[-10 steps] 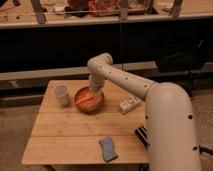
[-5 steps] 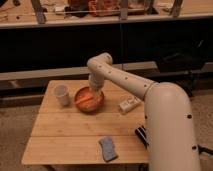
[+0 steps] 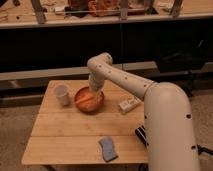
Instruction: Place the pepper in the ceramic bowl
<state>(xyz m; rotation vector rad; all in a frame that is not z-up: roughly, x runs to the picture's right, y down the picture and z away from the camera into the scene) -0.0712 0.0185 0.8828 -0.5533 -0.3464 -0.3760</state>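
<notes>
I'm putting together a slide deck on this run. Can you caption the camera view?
Gripper reaches down over the ceramic bowl on the wooden table, beside a white cup.

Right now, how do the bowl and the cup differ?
The bowl is wide, shallow, brown-rimmed and orange inside; the cup is narrow, taller than wide, and white. The bowl holds the orange pepper; nothing shows in the cup. The gripper is right above the bowl, while the cup stands clear to its left. Both sit upright on the table.
</notes>
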